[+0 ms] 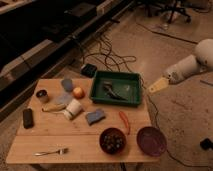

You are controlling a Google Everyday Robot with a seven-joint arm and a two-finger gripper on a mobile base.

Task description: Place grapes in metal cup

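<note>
Gripper point(156, 86) right of tray point(116, 75) (grapes point(113, 141) murky inside bowl point(101, 140))

A single high camera looks down over the whole light wooden table point(80, 142). The tan gripper point(156, 86) hangs right of it

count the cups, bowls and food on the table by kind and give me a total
cups: 2, metal cup, white paper cup
bowls: 2, dark red bowl, purple bowl
food: 4, grapes in the dark red bowl, orange-red fruit, red pepper, yellow banana-like piece
total: 8
gripper: off the right edge of the table, beside the green tray
</note>
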